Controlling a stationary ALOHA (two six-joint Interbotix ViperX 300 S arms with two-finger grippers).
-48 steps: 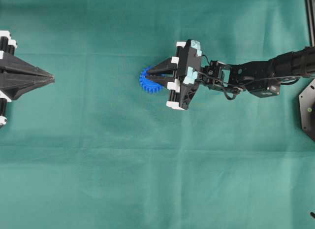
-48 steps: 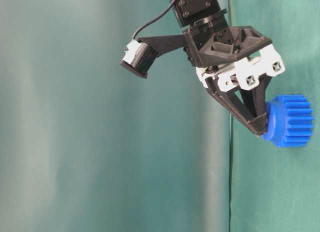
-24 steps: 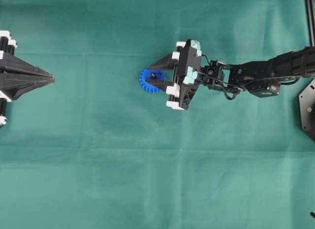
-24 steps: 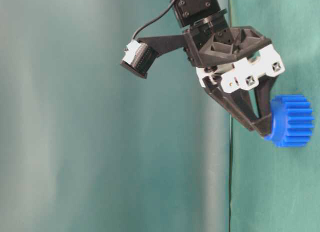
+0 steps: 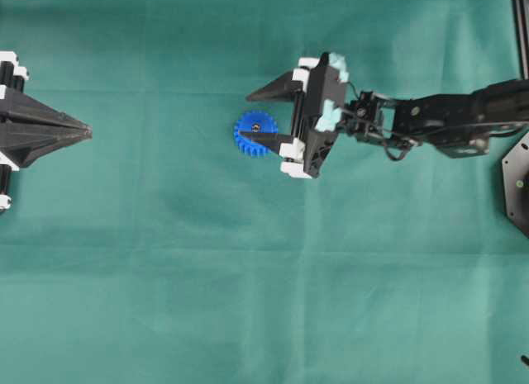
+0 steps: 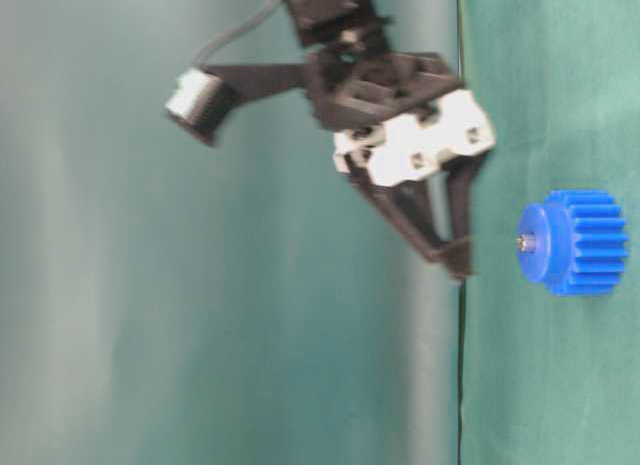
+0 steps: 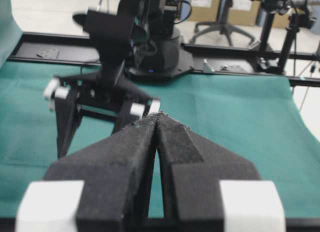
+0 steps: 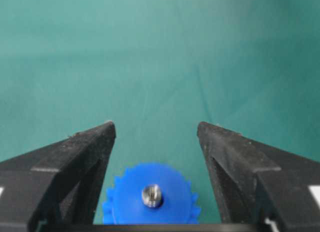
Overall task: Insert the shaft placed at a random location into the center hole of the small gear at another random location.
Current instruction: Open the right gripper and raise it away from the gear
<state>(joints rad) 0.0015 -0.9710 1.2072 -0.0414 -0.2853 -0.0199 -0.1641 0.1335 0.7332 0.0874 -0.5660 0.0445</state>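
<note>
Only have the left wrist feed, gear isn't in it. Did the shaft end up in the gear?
Observer: Yes. In the right wrist view the shaft stands in the center hole of the small gear, its shiny end showing.
Operator: Right gripper holding it?
Observer: No. The right gripper is open, a finger on each side of the gear, nothing between them.
Operator: Touching the gear?
Observer: No. The table-level view shows a clear gap between its fingertips and the gear's hub.
</note>
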